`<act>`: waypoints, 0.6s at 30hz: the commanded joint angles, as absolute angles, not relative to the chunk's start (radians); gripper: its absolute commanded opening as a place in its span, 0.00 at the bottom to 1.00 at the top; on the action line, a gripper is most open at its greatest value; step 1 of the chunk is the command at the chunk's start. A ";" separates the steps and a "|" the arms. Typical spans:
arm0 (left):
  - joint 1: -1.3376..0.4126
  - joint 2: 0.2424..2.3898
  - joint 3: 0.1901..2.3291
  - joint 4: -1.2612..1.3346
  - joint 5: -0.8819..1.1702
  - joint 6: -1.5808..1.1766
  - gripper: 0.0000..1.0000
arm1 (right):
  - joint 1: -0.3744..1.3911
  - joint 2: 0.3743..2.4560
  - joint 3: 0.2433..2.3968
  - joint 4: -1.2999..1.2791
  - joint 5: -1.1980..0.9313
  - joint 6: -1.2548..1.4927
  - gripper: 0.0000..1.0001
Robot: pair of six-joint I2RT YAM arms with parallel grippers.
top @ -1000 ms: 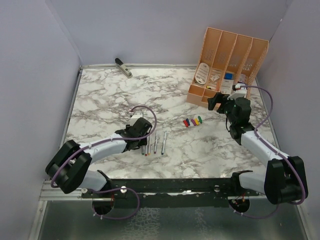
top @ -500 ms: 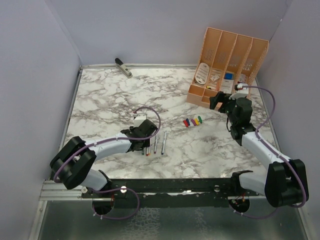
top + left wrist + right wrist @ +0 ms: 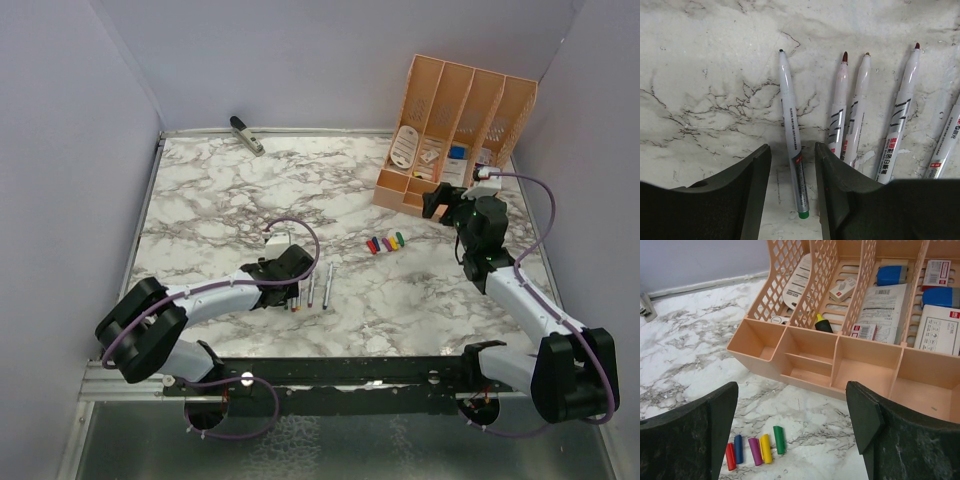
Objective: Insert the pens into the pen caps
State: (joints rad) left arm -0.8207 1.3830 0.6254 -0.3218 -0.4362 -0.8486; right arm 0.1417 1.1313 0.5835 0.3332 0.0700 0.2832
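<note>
Marble table [image 3: 220,210] with a peach desk organizer [image 3: 455,110] at its far right. We take the organizer as our landmark.

Five pens [image 3: 310,288] lie side by side, uncapped, well apart from the organizer, off its front-left corner. The left gripper [image 3: 792,165] is low over them. We see its jaws set narrowly on either side of the leftmost pen [image 3: 792,135], with a sliver of table showing on each side, so nothing is gripped. The other four pens [image 3: 858,110] lie to the side of the jaws.

Five pen caps [image 3: 755,451] lie in a tight row just in front of the organizer's low front trays: red [image 3: 730,456], blue, purple, yellow, then green [image 3: 778,439].

The right gripper [image 3: 791,390] hovers facing those trays, above the caps. We find its jaws spread wide and empty.

A dark stapler-like object [image 3: 246,135] lies far left of the organizer.
</note>
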 commanded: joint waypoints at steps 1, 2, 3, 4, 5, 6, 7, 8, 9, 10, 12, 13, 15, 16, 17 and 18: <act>-0.828 1.476 0.613 -0.428 -0.396 -0.858 0.42 | 0.137 1.113 0.605 0.301 0.109 0.272 0.88; -0.828 1.489 0.617 -0.428 -0.390 -0.860 0.41 | 0.137 1.112 0.610 0.296 0.111 0.270 0.88; -0.829 1.502 0.618 -0.428 -0.382 -0.863 0.39 | 0.137 1.111 0.614 0.291 0.112 0.267 0.88; -0.830 1.510 0.618 -0.427 -0.378 -0.865 0.38 | 0.137 1.111 0.617 0.288 0.115 0.264 0.88; -0.829 1.518 0.617 -0.426 -0.377 -0.866 0.37 | 0.137 1.109 0.619 0.287 0.116 0.264 0.88; -0.829 1.523 0.617 -0.425 -0.378 -0.867 0.36 | 0.137 1.109 0.620 0.287 0.118 0.265 0.87; -0.828 1.526 0.617 -0.425 -0.380 -0.867 0.35 | 0.137 1.110 0.621 0.287 0.119 0.265 0.87; -0.829 1.529 0.617 -0.425 -0.381 -0.867 0.33 | 0.136 1.108 0.621 0.287 0.119 0.265 0.86; -0.828 1.533 0.617 -0.425 -0.382 -0.866 0.32 | 0.136 1.110 0.623 0.286 0.118 0.265 0.86; -0.829 1.536 0.617 -0.426 -0.381 -0.867 0.31 | 0.137 1.111 0.625 0.285 0.117 0.264 0.86; -0.829 1.543 0.613 -0.424 -0.373 -0.871 0.28 | 0.137 1.110 0.627 0.280 0.122 0.262 0.86; -0.828 1.546 0.610 -0.423 -0.368 -0.873 0.25 | 0.137 1.109 0.628 0.277 0.125 0.262 0.86; -0.829 1.552 0.602 -0.417 -0.357 -0.872 0.22 | 0.136 1.108 0.629 0.272 0.130 0.260 0.86; -0.829 1.556 0.598 -0.414 -0.352 -0.869 0.20 | 0.136 1.105 0.629 0.272 0.133 0.260 0.86; -0.828 1.559 0.596 -0.414 -0.350 -0.866 0.19 | 0.137 1.103 0.627 0.272 0.134 0.260 0.86; -0.828 1.564 0.596 -0.414 -0.347 -0.864 0.16 | 0.137 1.102 0.627 0.272 0.135 0.261 0.86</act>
State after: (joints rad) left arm -0.8268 1.4708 0.6777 -0.3107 -0.4549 -0.8543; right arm 0.1417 1.1297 0.5999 0.2844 0.0986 0.2733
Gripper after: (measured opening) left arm 0.200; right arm 0.860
